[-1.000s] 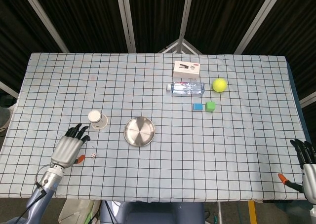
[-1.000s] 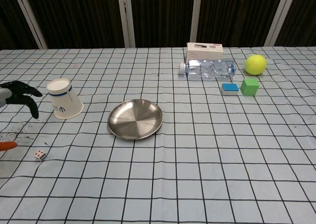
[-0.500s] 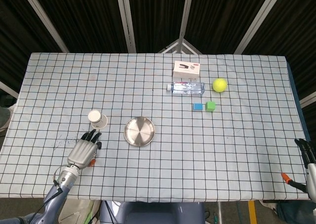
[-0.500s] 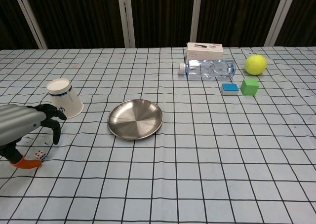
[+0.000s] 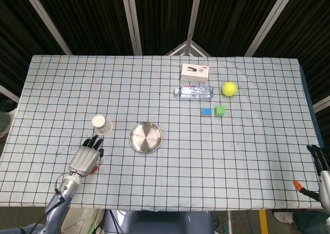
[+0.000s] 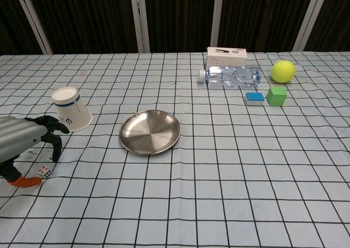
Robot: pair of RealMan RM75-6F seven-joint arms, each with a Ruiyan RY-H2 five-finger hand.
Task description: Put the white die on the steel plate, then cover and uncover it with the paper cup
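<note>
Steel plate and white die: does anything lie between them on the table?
Nothing; in the chest view only bare checked cloth runs from the die to the plate. The left robot hand hovers just left of the die.

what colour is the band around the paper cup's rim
Blue, on a white paper cup; it shows best in the chest view.

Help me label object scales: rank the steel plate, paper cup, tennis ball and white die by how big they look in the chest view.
1. steel plate, clearly largest.
2. paper cup.
3. tennis ball, which sits farther back, so its true size against the cup is unsure.
4. white die, smallest despite being nearest the camera.
</note>
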